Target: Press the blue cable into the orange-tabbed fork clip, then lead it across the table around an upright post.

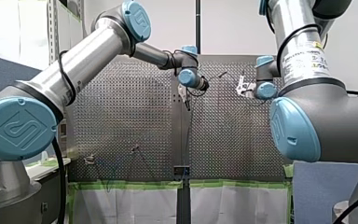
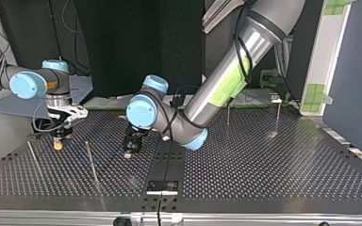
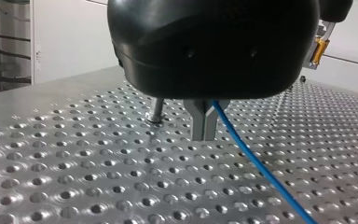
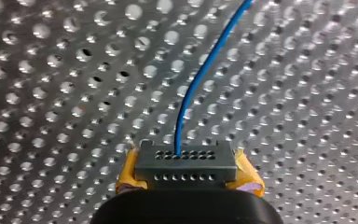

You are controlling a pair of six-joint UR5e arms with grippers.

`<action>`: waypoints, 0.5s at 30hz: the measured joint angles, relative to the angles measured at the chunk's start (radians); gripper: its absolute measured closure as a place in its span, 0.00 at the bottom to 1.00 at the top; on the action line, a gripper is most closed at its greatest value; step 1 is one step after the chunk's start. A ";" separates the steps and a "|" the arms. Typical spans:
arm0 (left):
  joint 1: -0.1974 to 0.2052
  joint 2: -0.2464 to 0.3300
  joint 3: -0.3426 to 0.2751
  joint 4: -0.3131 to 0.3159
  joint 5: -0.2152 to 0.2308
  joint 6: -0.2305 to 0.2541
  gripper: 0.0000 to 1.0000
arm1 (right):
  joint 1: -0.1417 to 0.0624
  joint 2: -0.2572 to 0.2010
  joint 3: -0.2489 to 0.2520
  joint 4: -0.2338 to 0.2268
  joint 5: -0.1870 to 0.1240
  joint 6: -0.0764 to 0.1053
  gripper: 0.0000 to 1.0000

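Note:
The thin blue cable (image 3: 256, 165) runs out from between the metal fingertips of my left gripper (image 3: 204, 127), which is shut on it just above the perforated table (image 3: 74, 168). An upright post (image 3: 157, 110) stands close behind those fingers. My right gripper (image 4: 186, 176) has yellow pads (image 4: 127, 173) shut on a dark, holed connector block (image 4: 186, 162) at the cable's (image 4: 200, 74) end. In the top view my right gripper (image 2: 59, 140) is low at the left. My left gripper (image 2: 131, 150) is near the middle, and the cable (image 2: 106, 157) is faintly visible between them. I cannot make out an orange-tabbed clip.
Thin upright posts stand at the top view's left (image 2: 33, 159), left of centre (image 2: 92, 164) and far right (image 2: 277, 117). A black plate (image 2: 162, 186) with a dark lead sits at that view's near edge. Small fixtures (image 1: 89, 159) sit low on the front view's left.

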 joint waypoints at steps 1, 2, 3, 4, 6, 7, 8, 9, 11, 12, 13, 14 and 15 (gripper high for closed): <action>0.000 0.000 -0.002 0.001 0.000 0.000 1.00 | 0.001 0.004 0.000 0.000 -0.001 -0.001 1.00; 0.000 0.000 -0.003 0.002 0.001 0.000 0.95 | 0.001 0.007 0.000 0.000 -0.001 -0.002 1.00; 0.000 0.000 -0.004 0.002 0.001 0.001 0.95 | 0.002 0.010 0.000 0.000 -0.002 -0.003 1.00; 0.000 0.000 -0.004 0.003 0.001 0.001 0.84 | 0.003 0.012 0.000 0.000 -0.003 -0.004 1.00; 0.000 0.000 -0.005 0.003 0.001 0.001 0.75 | 0.004 0.015 0.000 0.001 -0.004 -0.006 1.00; 0.001 0.000 -0.005 0.002 0.000 0.001 0.65 | 0.005 0.016 0.000 0.001 -0.004 -0.007 1.00; 0.001 0.000 -0.005 0.001 -0.002 0.001 0.61 | 0.005 0.016 0.000 0.001 -0.004 -0.008 1.00; 0.001 0.000 -0.005 0.000 -0.007 0.001 0.61 | 0.005 0.017 0.000 0.001 -0.004 -0.009 1.00; 0.001 0.000 -0.005 -0.002 -0.012 0.004 0.55 | 0.006 0.018 0.000 0.001 -0.004 -0.011 1.00; 0.001 0.000 -0.005 -0.003 -0.011 0.008 0.55 | 0.006 0.018 0.000 0.001 -0.004 -0.012 1.00; 0.001 0.000 -0.005 -0.004 -0.009 0.010 0.55 | 0.007 0.018 0.000 0.001 -0.004 -0.013 1.00; 0.001 0.000 -0.005 -0.006 -0.008 0.012 0.61 | 0.007 0.018 0.000 0.001 -0.004 -0.013 1.00; 0.001 0.000 -0.005 -0.009 -0.009 0.015 0.61 | 0.007 0.019 0.000 0.001 -0.004 -0.014 1.00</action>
